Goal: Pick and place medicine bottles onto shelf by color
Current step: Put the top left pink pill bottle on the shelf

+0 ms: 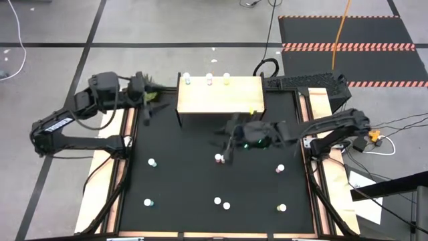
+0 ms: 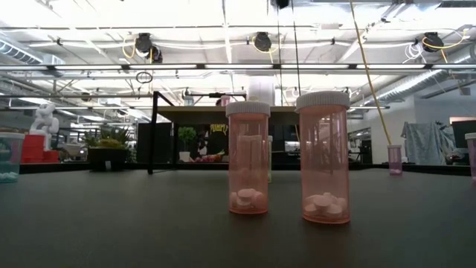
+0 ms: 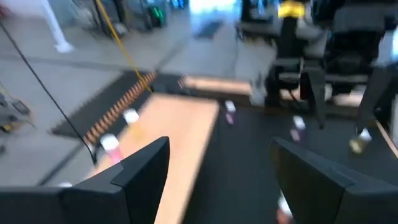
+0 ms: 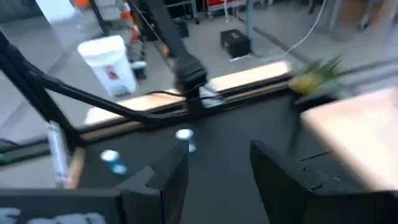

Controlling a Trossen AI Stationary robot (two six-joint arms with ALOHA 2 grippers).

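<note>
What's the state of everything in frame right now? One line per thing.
left gripper: open, empty, by the shelf's left end.
right gripper: open, empty, above the mat in front of the shelf.
shelf: standing, three bottles along its far edge.
bottles on shelf: upright, in a row.
bottles on the mat: scattered, not yet placed.
two pink bottles: upright, capped, pills inside.

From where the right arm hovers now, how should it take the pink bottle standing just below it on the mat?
Come straight down from above and pinch the pink bottle across its round body below the cap. It stands upright with another bottle close beside it, so the right tool, fingers open, probably fits around it only if turned to keep clear of that bottle.
</note>
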